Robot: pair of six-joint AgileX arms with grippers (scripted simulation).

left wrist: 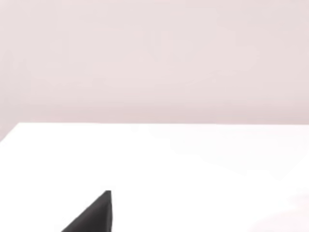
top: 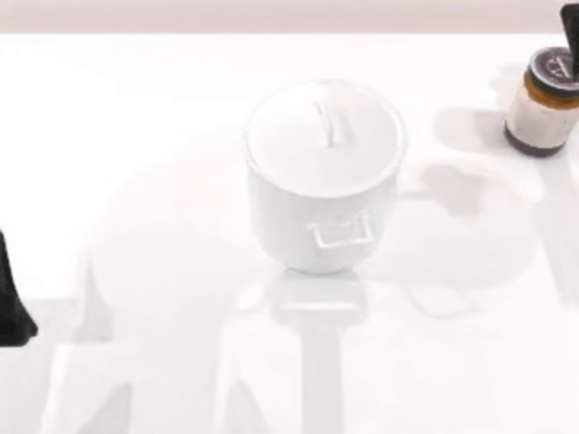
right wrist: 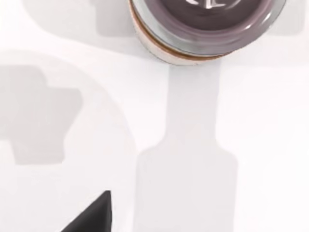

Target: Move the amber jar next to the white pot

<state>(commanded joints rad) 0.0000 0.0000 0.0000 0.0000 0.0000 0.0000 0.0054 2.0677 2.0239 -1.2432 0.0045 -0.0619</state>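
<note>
The amber jar (top: 543, 101) stands upright at the table's far right, with a dark lid bearing a pale mark and a wide white label. The white pot (top: 324, 172) sits mid-table with its lid on and its loop side handle (top: 342, 233) facing the near edge; a wide gap separates pot and jar. My right gripper (top: 571, 29) hovers just beyond the jar at the right edge, open and holding nothing. In the right wrist view the jar's lid (right wrist: 207, 19) is below the camera, and one dark fingertip (right wrist: 96, 217) shows.
My left arm (top: 11, 307) is parked at the table's left edge, far from the pot; its wrist view shows one fingertip (left wrist: 96, 215) over bare white table and the pale back wall. Shadows of arm and jar fall between pot and jar.
</note>
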